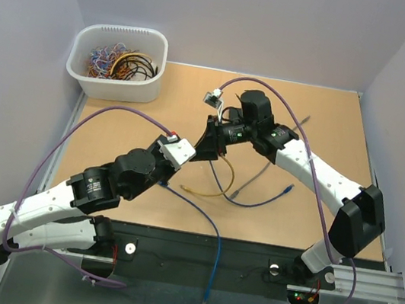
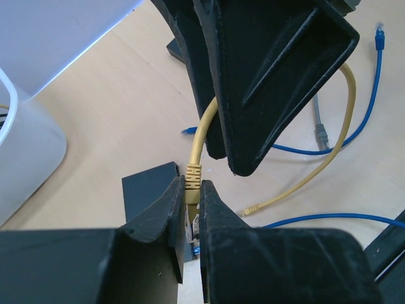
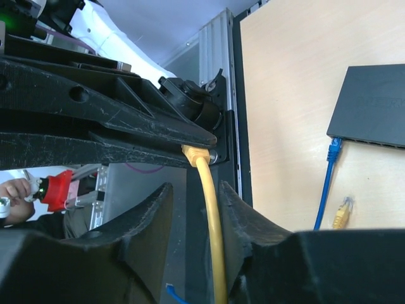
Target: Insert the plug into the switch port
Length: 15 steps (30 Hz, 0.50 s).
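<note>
Pinching the yellow plug in my left gripper, fingers closed right down on its boot. Its yellow cable runs on between the fingers of my right gripper, which sit partly apart around it and don't look like they're squeezing. Below my left gripper the switch lies flat on the table with a blue cable plugged in. My plug isn't in any port yet.

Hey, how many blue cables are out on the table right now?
2. The curved blue cable lies at the middle of the table, its plug free; the long blue cable runs off the near edge. More may be hidden.
</note>
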Each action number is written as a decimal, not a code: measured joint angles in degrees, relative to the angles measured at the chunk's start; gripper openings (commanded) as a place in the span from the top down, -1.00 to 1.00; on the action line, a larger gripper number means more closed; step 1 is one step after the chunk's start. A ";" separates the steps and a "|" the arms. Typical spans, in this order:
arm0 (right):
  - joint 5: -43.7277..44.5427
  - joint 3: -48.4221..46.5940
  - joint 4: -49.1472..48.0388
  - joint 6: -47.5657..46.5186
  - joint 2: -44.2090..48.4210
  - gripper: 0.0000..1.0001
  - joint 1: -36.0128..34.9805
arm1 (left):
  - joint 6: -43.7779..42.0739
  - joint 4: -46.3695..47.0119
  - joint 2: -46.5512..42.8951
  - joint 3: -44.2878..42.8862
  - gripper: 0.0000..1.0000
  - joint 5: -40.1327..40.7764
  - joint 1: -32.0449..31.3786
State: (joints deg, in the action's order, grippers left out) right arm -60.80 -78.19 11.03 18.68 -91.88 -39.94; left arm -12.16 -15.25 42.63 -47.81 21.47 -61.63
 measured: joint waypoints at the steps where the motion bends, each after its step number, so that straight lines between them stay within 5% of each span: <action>1: 0.13 -0.09 -0.02 0.07 0.00 0.28 -0.07 | 0.00 -0.02 0.04 0.00 1.00 0.00 -0.04; 4: 0.48 -0.44 -0.22 0.63 -0.24 0.53 -0.26 | 0.00 0.02 0.28 0.00 1.00 0.00 -0.15; 7: 1.22 -0.72 -1.20 1.31 -0.81 0.99 -0.31 | -0.02 0.13 0.42 0.00 1.00 0.15 -0.15; 10: 1.95 -0.70 -1.66 2.01 -0.98 0.99 -0.31 | -0.02 0.15 0.39 0.00 0.91 0.70 -0.15; 15: 4.85 1.25 -3.37 2.03 0.55 0.99 -0.72 | 0.63 0.39 0.26 0.00 0.09 1.62 -0.20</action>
State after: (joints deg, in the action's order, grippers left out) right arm -55.94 -76.95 7.66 20.71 -91.33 -40.66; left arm -11.53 -14.85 42.89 -47.81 23.09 -61.82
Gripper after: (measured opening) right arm 0.083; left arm 0.245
